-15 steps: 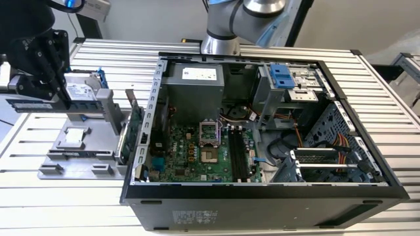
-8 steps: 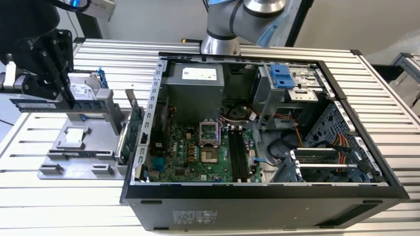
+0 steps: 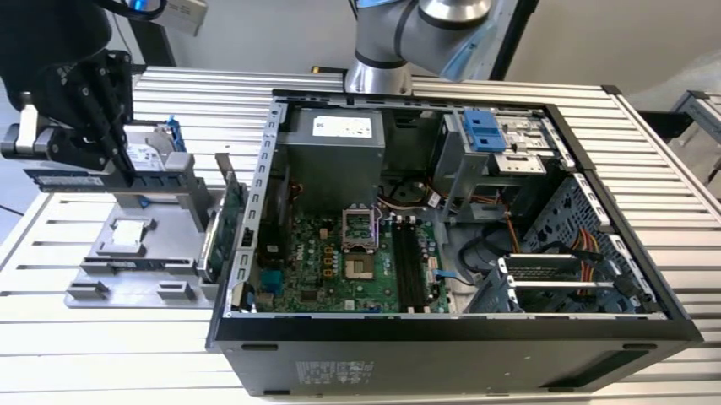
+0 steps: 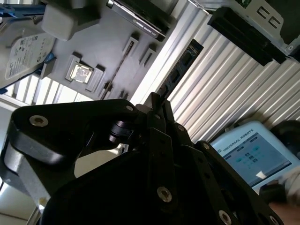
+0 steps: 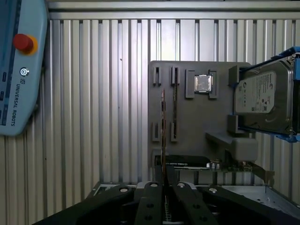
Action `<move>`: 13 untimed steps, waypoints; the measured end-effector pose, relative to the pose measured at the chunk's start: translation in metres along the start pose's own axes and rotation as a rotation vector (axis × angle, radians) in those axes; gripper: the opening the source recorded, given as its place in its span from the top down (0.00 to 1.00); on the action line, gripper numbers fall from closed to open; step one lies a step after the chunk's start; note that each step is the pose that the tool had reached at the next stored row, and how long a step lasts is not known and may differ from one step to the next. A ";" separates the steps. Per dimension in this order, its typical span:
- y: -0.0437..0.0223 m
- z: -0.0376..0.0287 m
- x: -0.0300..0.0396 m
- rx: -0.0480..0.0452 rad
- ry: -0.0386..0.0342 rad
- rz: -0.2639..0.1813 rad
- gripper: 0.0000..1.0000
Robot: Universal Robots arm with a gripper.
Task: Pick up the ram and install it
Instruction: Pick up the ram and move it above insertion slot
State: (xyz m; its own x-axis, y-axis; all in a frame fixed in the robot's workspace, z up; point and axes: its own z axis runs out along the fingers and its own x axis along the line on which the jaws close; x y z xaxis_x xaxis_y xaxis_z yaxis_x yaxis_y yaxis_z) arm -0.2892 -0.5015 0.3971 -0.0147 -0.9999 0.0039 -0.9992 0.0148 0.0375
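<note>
In the exterior view we find the gripper (image 3: pixel 107 164) at the exterior view's upper left, over the grey tray (image 3: pixel 169 257) on the worktop (image 3: pixel 113 354). It is closed on the ram (image 3: pixel 56 176), which juts out level as a thin blue strip, clear of the tray. The open case (image 3: pixel 451 333) takes the middle and the exterior view's right, well apart from the gripper, and the dark slots (image 3: pixel 411 270) on its board look unfilled to us. In the second wrist view the ram (image 4: pixel 180 65) reaches out as a dark stick from the closed gripper (image 4: pixel 157 101). In the first wrist view we see the ram (image 5: pixel 162 122) edge-on, pinched in the gripper (image 5: pixel 164 183), with the tray (image 5: pixel 197 122) beyond it and apart. We judge the pick-up done and the install in the case not yet done.
</note>
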 end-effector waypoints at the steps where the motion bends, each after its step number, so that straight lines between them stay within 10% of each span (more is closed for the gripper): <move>1: -0.0007 -0.0001 0.0000 0.0000 0.0000 0.000 1.00; 13: -0.0098 -0.0016 -0.0001 0.0000 0.0000 0.000 1.00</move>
State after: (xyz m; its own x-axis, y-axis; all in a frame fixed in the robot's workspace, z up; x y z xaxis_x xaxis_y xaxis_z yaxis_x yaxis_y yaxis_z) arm -0.2793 -0.5015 0.3983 -0.0147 -0.9999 0.0038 -0.9992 0.0148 0.0374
